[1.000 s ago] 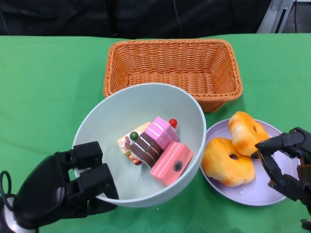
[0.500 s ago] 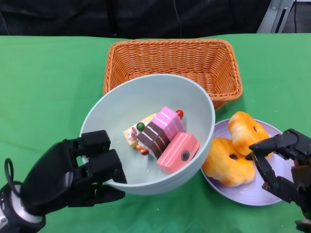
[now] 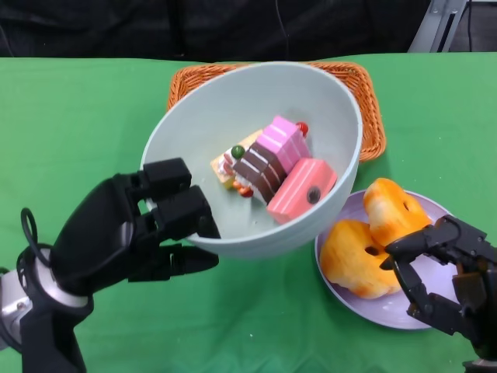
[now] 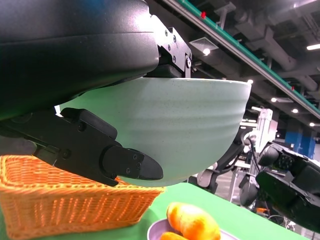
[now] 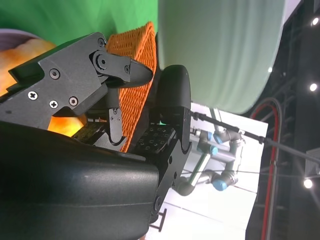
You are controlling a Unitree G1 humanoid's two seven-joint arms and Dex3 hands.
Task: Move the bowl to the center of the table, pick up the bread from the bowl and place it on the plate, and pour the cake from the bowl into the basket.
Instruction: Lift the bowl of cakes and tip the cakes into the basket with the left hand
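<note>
Left hand [image 3: 147, 229] grips smooth rounded bowl [image 3: 210, 116] (blocky cakes [image 3: 276, 167] inside) above woven basket [image 3: 369, 116]; right hand [image 3: 443, 272] empty, fingers closed.

Robot lab: ind. ceiling ducts [image 4: 260, 30], other robot arm [image 5: 220, 150]

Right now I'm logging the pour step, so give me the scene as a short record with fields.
bowl: lifted, tilted toward the basket, held at its near rim by the left robot hand
cake pieces: inside the bowl
basket: behind the bowl, partly hidden
bread: two pieces on the plate
right robot hand: closed, over the plate
</note>
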